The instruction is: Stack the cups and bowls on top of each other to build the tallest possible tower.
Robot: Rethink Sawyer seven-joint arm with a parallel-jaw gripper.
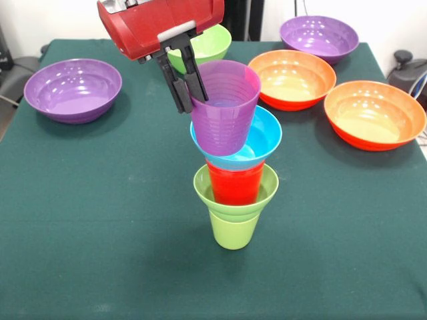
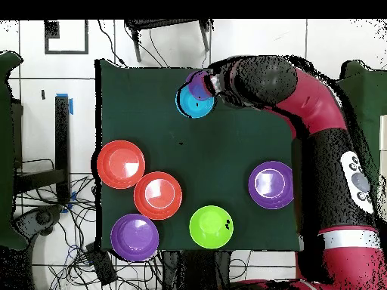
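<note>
The tower stands on the table's near half: a lime-green cup (image 1: 233, 232) at the bottom, then a small lime-green bowl (image 1: 266, 188), a red cup (image 1: 235, 183) and a small blue bowl (image 1: 263, 141). My gripper (image 1: 189, 89) is shut on the left rim of the translucent purple cup (image 1: 227, 110), one finger inside and one outside. The purple cup's base is down in the blue bowl, and the cup leans slightly. I cannot tell whether it rests there. In the overhead view the purple cup (image 2: 198, 85) overlaps the blue bowl (image 2: 193, 104), with the gripper (image 2: 208, 84) beside it.
Two wide purple bowls (image 1: 73, 89) (image 1: 319, 37), two wide orange bowls (image 1: 291, 78) (image 1: 374, 113) and a medium lime-green bowl (image 1: 212, 41) stand on the green table's far half (image 1: 100, 220). The arm (image 2: 317, 113) reaches in along one table side in the overhead view.
</note>
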